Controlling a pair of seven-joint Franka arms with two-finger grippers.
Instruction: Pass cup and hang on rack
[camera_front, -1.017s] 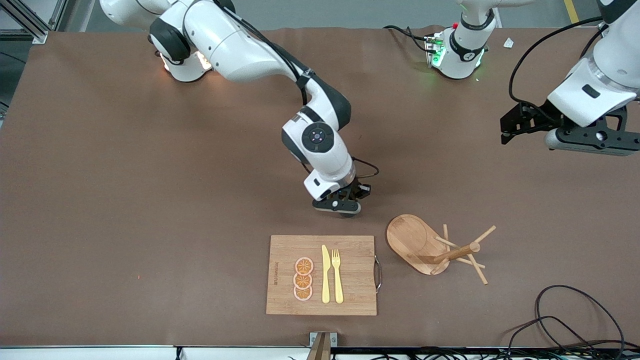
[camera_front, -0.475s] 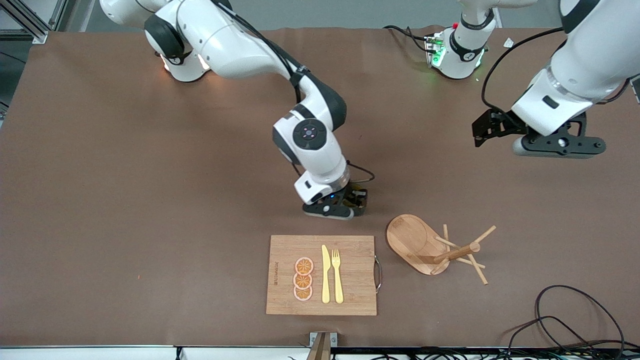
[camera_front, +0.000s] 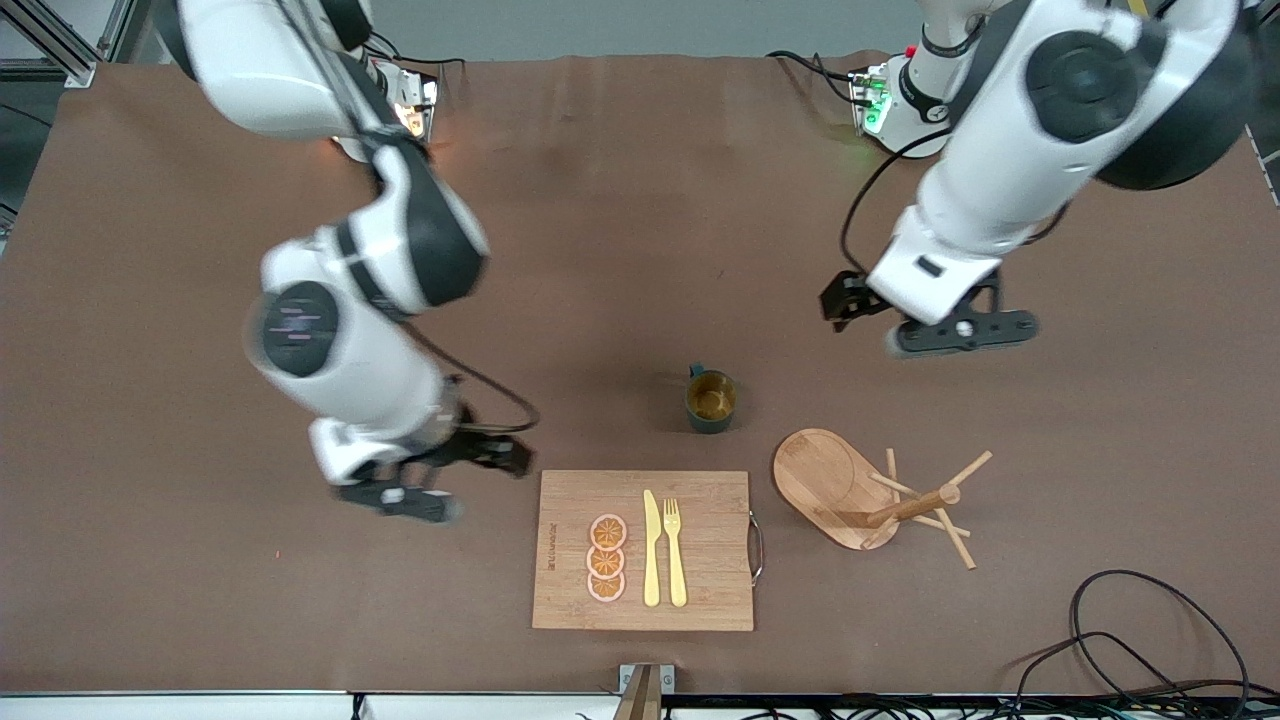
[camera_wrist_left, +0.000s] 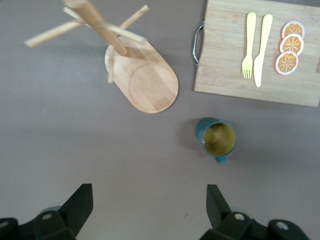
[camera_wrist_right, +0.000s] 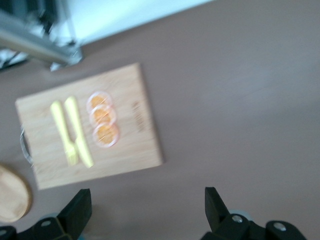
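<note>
The dark teal cup (camera_front: 711, 400) stands upright on the table with nothing holding it, its yellowish inside up, farther from the front camera than the cutting board. It also shows in the left wrist view (camera_wrist_left: 218, 139). The wooden rack (camera_front: 828, 482) stands beside the cup toward the left arm's end, with its post and pegs (camera_front: 915, 505); the left wrist view shows it too (camera_wrist_left: 148, 82). My left gripper (camera_front: 962, 333) (camera_wrist_left: 148, 207) is open and empty, up over bare table near the cup. My right gripper (camera_front: 400, 497) (camera_wrist_right: 145, 207) is open and empty, over the table beside the cutting board.
A bamboo cutting board (camera_front: 700, 590) (camera_wrist_right: 130, 145) with a metal handle lies near the front edge, bearing three orange slices (camera_front: 606, 558), a yellow knife (camera_front: 651, 550) and a fork (camera_front: 674, 550). Black cables (camera_front: 1150, 640) lie at the front corner toward the left arm's end.
My right gripper has let go of the cup, leaving it on the table, and swung away toward its own end. My left gripper has moved in toward the cup.
</note>
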